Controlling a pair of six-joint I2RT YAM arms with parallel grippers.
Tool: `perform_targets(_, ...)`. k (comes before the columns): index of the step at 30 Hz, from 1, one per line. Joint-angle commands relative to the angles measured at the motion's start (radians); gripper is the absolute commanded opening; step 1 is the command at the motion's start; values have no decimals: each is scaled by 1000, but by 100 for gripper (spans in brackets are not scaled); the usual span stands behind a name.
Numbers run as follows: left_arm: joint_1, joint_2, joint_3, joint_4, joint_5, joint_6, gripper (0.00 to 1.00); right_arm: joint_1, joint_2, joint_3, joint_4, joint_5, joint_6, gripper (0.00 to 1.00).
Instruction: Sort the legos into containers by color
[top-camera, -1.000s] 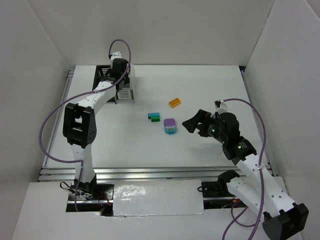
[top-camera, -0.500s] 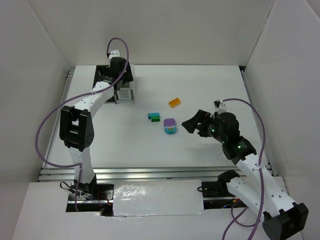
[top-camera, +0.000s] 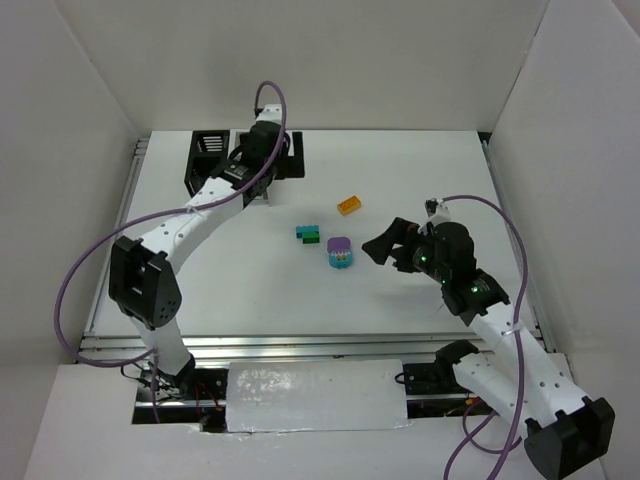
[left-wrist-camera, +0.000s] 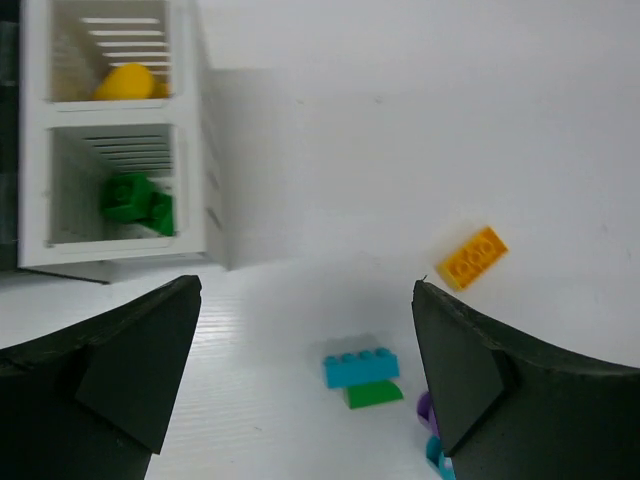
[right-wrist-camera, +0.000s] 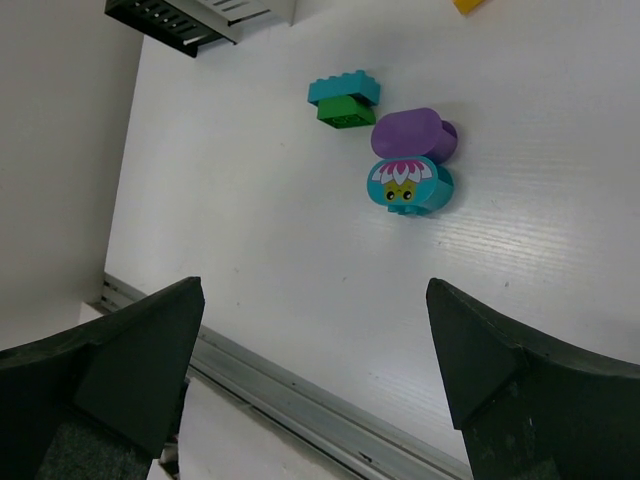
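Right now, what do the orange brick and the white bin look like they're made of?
Orange brick: likely hard moulded plastic, smooth; crisp studs on top. White bin: probably plastic too, matte; thin, even slats in its walls.

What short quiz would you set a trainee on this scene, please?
1. True or false: the orange brick lies inside the white bin.
2. The teal brick on the table touches a brick of which colour? A orange, B green, C yellow.
3. Fill in: the left pincer and the right pincer are both ____.
Key: 1 false; 2 B; 3 open.
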Motion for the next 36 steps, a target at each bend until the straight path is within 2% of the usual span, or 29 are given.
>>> perform_targets(1,-30,30,32,19,173,65,100,-4,3,18,29,36,13,100)
perform_targets(4,-36,101,57,101,368,183,100,-4,-58,13,13,116,53,100)
perform_targets(7,-37,197,108,152,467,234,100,-4,-136,1,5,165,64,100)
perform_targets(11,-54,358,291,131,546,268,100,-5,-190,13,-41,183,56,100)
perform_targets(17,-131,564,396,188,456,329,99,-6,-190,27,-66,174,36,100)
perform_targets(20,-155,624,443,168,393,338,100,-4,-184,29,-72,168,30,100)
perform_targets(25,-171,651,415,165,332,311,99,-4,-190,29,-75,166,13,100)
perform_targets(29,-174,696,459,113,313,297,90,-6,-182,22,-69,160,7,100)
perform_targets(33,-172,727,497,80,301,289,74,-6,-181,13,-55,153,7,100)
perform_targets(36,-174,740,505,74,281,288,78,-4,-179,10,-52,151,4,100)
